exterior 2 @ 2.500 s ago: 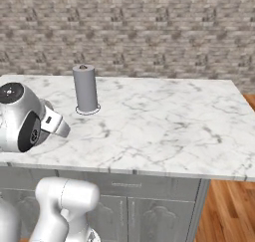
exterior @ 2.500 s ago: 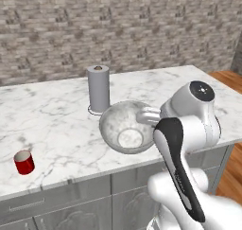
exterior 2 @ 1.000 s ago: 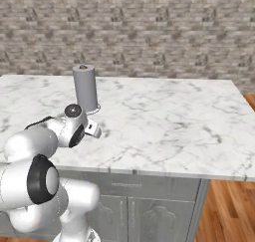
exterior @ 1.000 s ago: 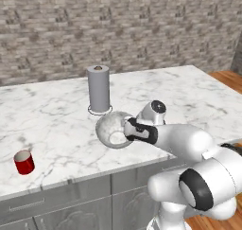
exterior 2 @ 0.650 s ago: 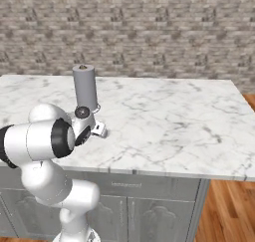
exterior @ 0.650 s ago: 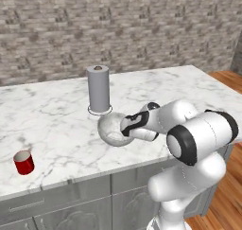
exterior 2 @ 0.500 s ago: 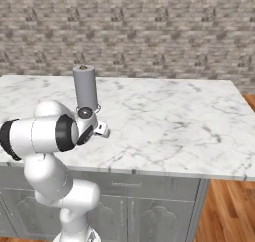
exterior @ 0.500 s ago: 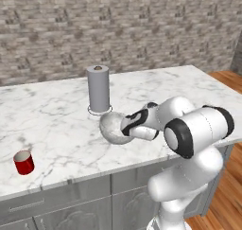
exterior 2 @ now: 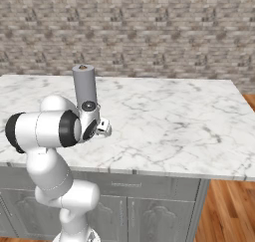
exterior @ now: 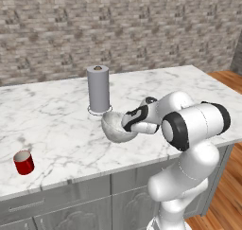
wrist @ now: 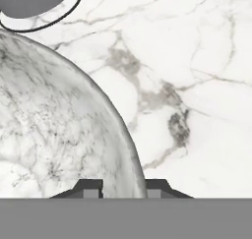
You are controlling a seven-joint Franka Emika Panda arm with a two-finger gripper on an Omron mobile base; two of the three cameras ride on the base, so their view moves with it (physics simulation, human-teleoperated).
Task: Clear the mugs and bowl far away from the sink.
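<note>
The silvery-grey bowl (exterior: 115, 128) rests on the marble counter just in front of the grey canister. My gripper (exterior: 125, 124) reaches low over the bowl's right side. In the hand view the bowl (wrist: 59, 125) takes up the left half, and its thin rim runs between my gripper's (wrist: 124, 188) two tips. One tip is inside the bowl and one outside, with a small gap showing on the inner side. A bright red mug (exterior: 23, 162) stands upright near the counter's front left edge. The sink is out of view.
A tall grey canister (exterior: 98, 89) on a ring base stands right behind the bowl, and shows as well from the other side (exterior 2: 84, 84). The marble counter (exterior 2: 169, 116) stretches wide to the right. Wooden floor lies past its right end.
The arm has swung down from a raised pose to reach low over the counter. The bowl has shifted a little left, closer to the canister. The red mug has not moved.
</note>
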